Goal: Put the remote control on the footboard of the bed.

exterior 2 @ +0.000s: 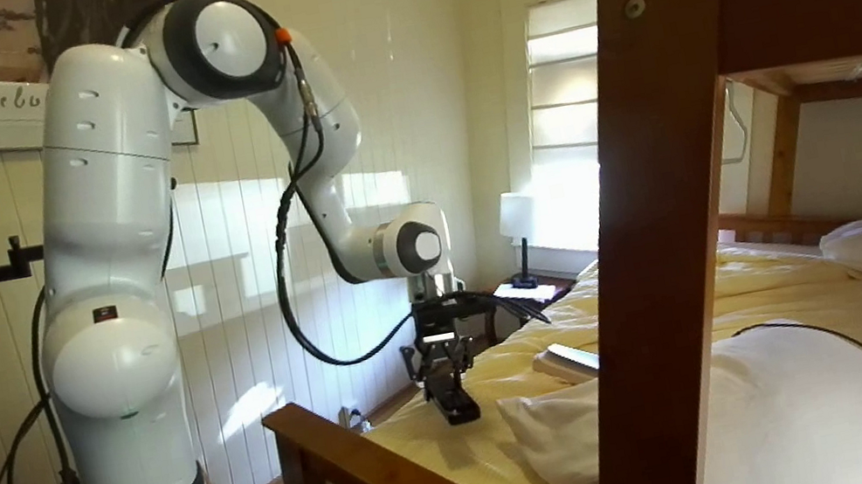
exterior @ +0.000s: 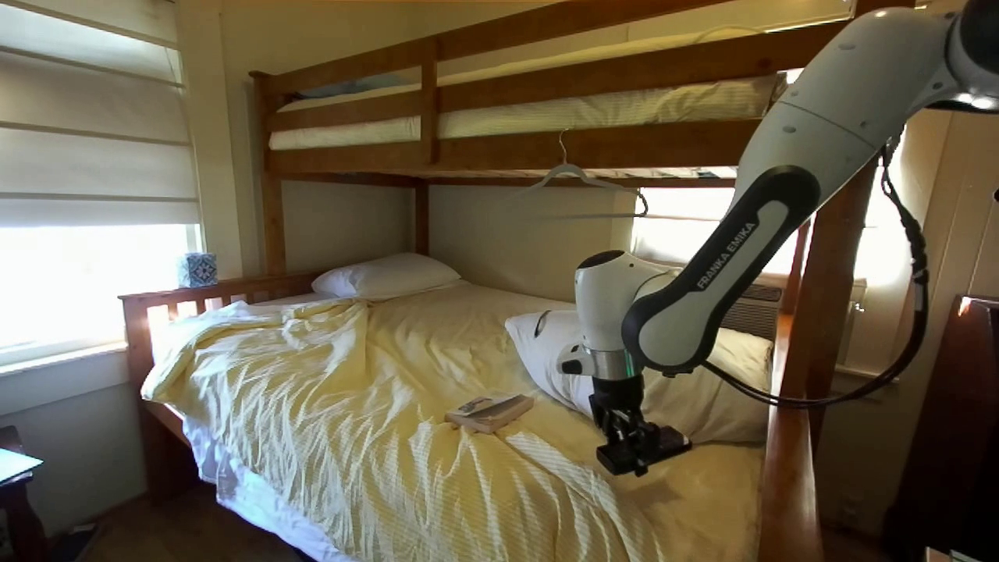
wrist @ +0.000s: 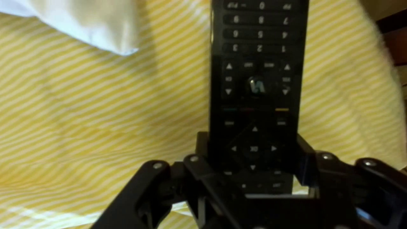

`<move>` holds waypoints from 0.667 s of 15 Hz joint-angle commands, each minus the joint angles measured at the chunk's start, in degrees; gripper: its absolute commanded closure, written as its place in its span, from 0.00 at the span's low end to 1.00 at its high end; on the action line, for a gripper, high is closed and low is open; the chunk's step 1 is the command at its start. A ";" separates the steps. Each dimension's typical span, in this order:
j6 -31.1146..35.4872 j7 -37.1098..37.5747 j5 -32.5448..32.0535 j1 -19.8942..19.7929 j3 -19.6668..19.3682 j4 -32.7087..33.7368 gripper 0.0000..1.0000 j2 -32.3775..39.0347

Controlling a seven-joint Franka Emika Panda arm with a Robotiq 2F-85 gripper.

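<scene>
Near the footboard point(exterior 2: 397, 474), the end effector point(wrist: 252, 156) was closed across the remote control point(wrist: 257, 92), gripping its long edges, presumably so it could land flat.

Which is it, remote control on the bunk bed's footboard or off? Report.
Off: the pincer holds the remote control over the yellow-striped sheet; an exterior view shows sheet between it and the footboard.

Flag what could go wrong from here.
The remote sticks out past the gripper, so it might tilt or bump the footboard. That top edge looks narrow, so the remote could slip off once released. The looped cable might snag on the tall post.
</scene>
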 commanded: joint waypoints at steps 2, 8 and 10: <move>-7.94 2.40 -2.40 2.29 -0.25 -13.47 0.64 -15.90; -5.32 7.01 -10.29 2.58 -1.42 -19.52 0.64 -26.93; -3.57 5.13 -10.95 2.41 -2.77 -20.65 0.64 -31.21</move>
